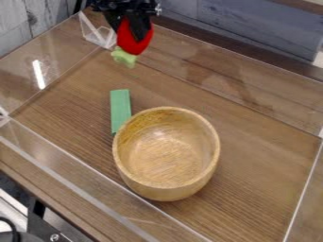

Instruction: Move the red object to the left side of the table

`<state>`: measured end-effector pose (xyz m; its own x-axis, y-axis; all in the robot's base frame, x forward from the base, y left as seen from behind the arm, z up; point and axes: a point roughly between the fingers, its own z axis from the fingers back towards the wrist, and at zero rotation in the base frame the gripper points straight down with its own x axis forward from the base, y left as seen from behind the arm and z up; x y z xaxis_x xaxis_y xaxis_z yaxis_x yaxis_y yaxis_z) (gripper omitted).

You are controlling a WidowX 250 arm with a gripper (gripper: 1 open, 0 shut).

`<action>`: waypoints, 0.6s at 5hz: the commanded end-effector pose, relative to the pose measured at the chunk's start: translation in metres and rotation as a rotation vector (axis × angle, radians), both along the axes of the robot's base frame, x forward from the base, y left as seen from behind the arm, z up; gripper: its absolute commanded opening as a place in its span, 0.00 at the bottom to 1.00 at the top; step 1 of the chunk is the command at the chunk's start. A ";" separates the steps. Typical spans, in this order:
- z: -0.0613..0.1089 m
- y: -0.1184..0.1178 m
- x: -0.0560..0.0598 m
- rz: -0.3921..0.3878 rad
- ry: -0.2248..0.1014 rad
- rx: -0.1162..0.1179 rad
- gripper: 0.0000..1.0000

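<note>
The red object [135, 40], a small glossy toy fruit with a light-green leafy end pointing down, hangs above the far left part of the brown wood-grain table [240, 104]. My black gripper [131, 25] comes in from the top edge and is shut on the red object's upper part. The fruit is off the tabletop, its green end just above the wood.
A green rectangular block [120, 109] lies left of centre. A round wooden bowl [167, 151] stands in front of it, nearer the camera. Clear acrylic walls [51, 71] edge the table on the left and front.
</note>
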<state>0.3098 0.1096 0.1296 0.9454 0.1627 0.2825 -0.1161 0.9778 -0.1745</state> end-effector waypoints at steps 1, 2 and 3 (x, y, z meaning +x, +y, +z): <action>0.014 0.011 0.004 0.017 -0.035 0.028 0.00; 0.003 0.017 0.006 0.005 -0.022 0.030 0.00; -0.007 0.019 0.008 -0.023 -0.010 0.030 0.00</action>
<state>0.3111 0.1210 0.1034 0.9624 0.1378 0.2340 -0.0983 0.9800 -0.1729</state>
